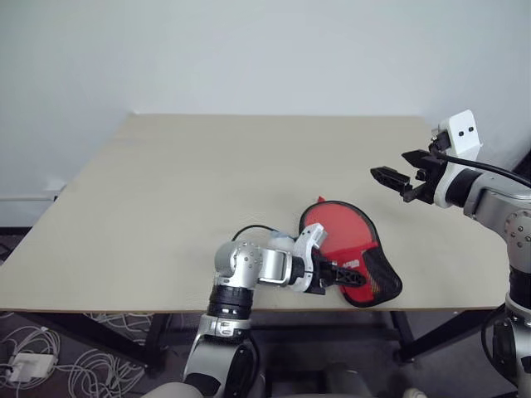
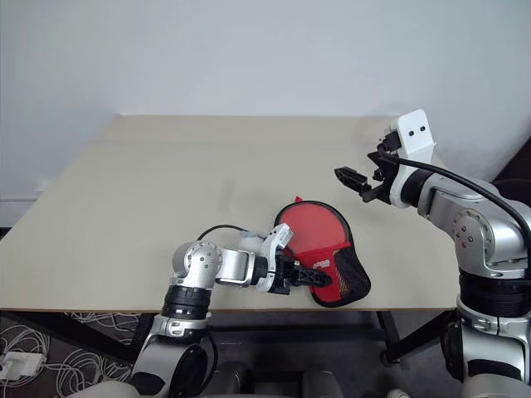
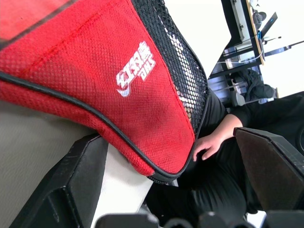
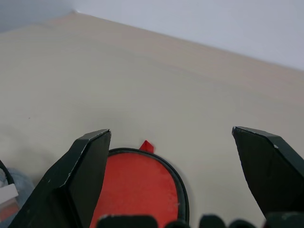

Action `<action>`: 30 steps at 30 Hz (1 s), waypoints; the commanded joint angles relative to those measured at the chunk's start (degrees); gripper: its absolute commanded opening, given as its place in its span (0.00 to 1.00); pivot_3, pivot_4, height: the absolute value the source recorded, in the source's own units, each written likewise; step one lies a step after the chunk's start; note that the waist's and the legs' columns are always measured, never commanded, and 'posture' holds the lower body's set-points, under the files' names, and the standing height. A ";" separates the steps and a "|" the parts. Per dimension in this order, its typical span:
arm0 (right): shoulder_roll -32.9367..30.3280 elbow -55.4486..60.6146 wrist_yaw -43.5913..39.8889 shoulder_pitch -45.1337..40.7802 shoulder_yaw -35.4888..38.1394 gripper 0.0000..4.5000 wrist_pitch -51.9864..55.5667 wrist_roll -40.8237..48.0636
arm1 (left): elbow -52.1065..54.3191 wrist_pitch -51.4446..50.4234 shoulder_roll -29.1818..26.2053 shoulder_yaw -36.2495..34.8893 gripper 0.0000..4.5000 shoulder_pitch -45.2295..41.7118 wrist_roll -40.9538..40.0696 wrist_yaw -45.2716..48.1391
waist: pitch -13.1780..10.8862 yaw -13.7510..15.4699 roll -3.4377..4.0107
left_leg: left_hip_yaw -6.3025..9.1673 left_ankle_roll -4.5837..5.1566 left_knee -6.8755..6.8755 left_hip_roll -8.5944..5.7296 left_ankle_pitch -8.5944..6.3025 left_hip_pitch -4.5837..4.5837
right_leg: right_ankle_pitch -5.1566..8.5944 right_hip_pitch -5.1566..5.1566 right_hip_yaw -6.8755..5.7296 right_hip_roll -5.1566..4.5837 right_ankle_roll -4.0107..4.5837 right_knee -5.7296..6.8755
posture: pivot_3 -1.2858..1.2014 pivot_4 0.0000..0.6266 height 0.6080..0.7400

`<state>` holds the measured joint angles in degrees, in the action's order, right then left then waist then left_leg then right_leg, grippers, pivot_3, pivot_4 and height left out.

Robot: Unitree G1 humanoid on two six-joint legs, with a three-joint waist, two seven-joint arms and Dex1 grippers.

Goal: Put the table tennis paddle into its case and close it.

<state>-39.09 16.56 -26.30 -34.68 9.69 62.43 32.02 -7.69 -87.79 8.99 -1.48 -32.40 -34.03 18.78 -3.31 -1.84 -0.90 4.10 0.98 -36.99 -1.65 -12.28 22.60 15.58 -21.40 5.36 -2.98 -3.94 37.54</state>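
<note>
Left claw (image 2: 309,276), wide open and empty, at the mesh end of the case (image 2: 319,240); right claw (image 2: 353,179) open, farther.

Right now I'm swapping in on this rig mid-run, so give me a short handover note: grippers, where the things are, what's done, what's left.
Left gripper: open, low at the case's narrow mesh end, gripping nothing.
Right gripper: open and empty, held in the air above the table, beyond the case.
The case: lies flat near the table's front edge, round end away from the robot, mesh end slightly past the edge.
The paddle: I can't see it; it may be inside the case, unconfirmed.
Left: confirm the paddle is in and check whether the case is fully closed; I can't tell.
</note>
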 commanded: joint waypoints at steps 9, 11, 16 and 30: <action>0.33 2.15 0.66 -1.53 1.53 1.00 -0.24 0.57 | -7.28 3.00 -1.12 4.48 0.86 -1.51 3.26 -1.15 | 0.04 0.60 0.00 | -0.04 0.00 -0.01 -0.02 -0.02 0.00 | -0.03 0.02 0.02 -0.04 -0.07 -0.10 | 0.52 0.00 0.96; 0.34 2.13 0.69 -1.63 1.49 1.00 -0.25 0.56 | -7.99 3.42 -1.57 5.46 0.70 -1.63 3.42 -0.75 | 0.04 0.59 0.00 | -0.04 0.02 0.00 -0.03 -0.01 0.01 | -0.03 0.00 0.02 -0.04 -0.07 -0.10 | 0.52 0.00 0.96; 0.46 2.13 0.74 -1.90 1.34 1.00 -0.25 0.57 | -8.80 4.20 -2.31 7.12 0.28 -1.86 3.72 0.36 | 0.04 0.59 0.00 | -0.04 0.03 0.01 -0.02 -0.02 0.02 | -0.03 -0.02 0.02 -0.04 -0.08 -0.11 | 0.52 0.00 0.96; 0.59 2.19 0.44 -2.49 0.56 1.00 -0.22 0.45 | -0.11 -2.30 -8.26 8.53 0.00 -1.97 -0.76 6.18 | 0.02 0.36 0.04 | -0.13 0.05 0.13 0.02 -0.03 0.07 | -0.03 -0.19 0.06 0.01 -0.07 -0.10 | 0.52 0.00 0.96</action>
<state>-38.42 16.90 -25.88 -35.44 9.54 62.63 32.03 -10.54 -86.13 1.70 7.59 -34.63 -32.88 24.07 -3.28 -1.48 -0.86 3.96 1.03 -36.83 -1.60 -12.31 22.70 15.55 -21.64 5.44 -2.94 -4.01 37.45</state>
